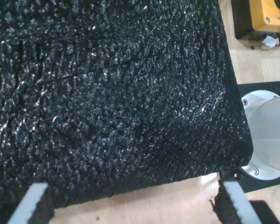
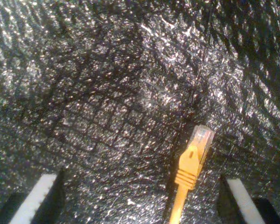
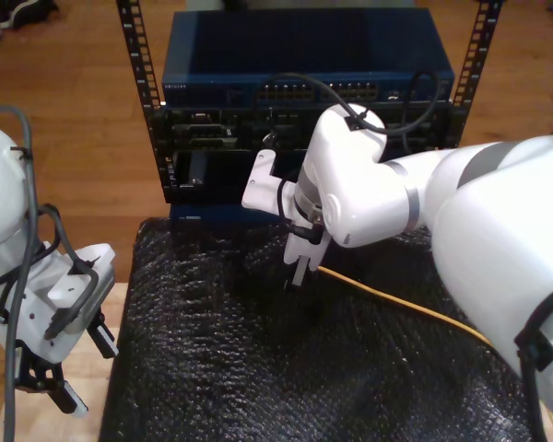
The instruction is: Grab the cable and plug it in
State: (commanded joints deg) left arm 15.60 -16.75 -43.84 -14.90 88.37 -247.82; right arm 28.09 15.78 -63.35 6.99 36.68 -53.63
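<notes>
The cable [image 2: 194,163] lies on the black bubble-textured mat [image 2: 107,93], its clear plug and yellow-orange boot pointing away from my second gripper [image 2: 140,201]. That gripper hangs open just above the mat, and the plug sits between its pale fingertips [image 2: 37,200], nearer one side and touching neither. In the exterior view the cable [image 3: 405,304] runs from the second gripper [image 3: 300,274] toward the view's lower right. My first gripper [image 1: 133,205] is open and holds nothing; it hovers over the mat's edge at the exterior view's lower left [image 3: 85,366].
A server rack [image 3: 138,83] holds a blue network switch [image 3: 304,64] with a row of ports behind the mat. A yellow button box [image 1: 266,14] and an arm base [image 1: 270,135] stand on the wooden table [image 1: 154,205] beside the mat.
</notes>
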